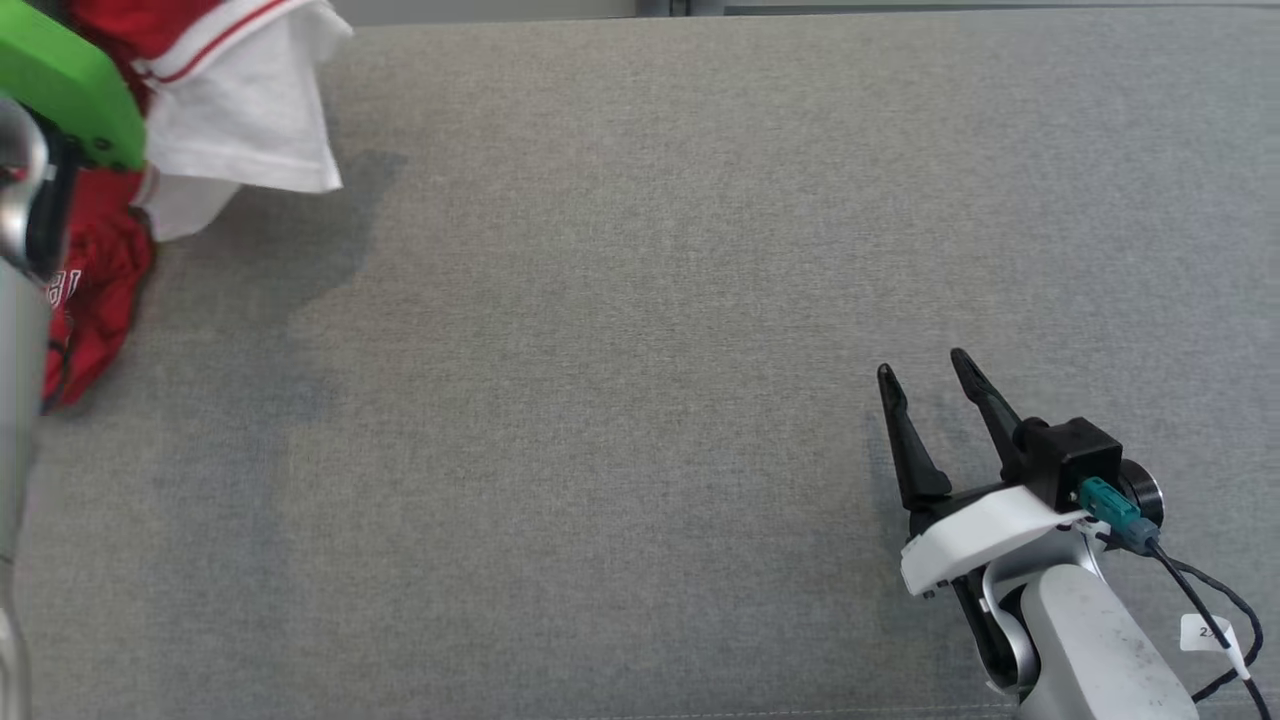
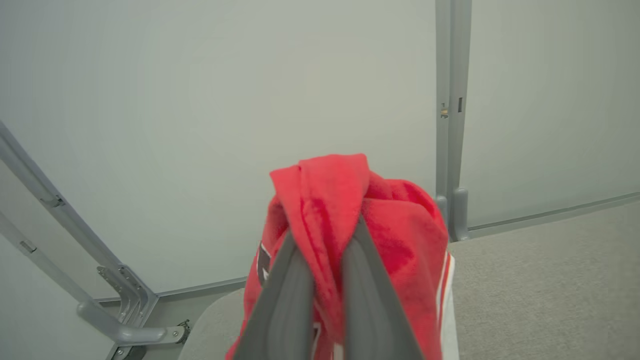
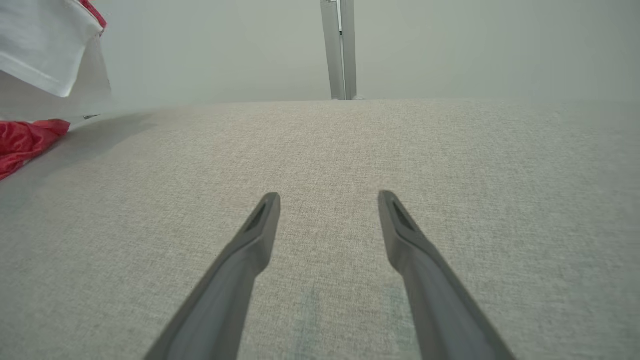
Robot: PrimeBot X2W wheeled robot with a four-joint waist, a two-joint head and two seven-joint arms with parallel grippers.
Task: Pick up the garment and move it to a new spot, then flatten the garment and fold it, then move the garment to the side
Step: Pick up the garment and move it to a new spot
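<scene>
Head view, from the left: a green cover (image 1: 60,80) on the left arm sits in the upper-left corner. The red-and-white garment (image 1: 240,110) hangs beside it, its white part raised above the grey fabric surface (image 1: 600,400) and its red lower end down at the surface's left edge. In the left wrist view, the left gripper (image 2: 325,227) has its 2 fingers pinched tight on a bunched red fold of the garment. At the lower right, the right gripper (image 1: 922,364) holds its 2 fingers spread wide over bare fabric, well apart from the garment.
</scene>
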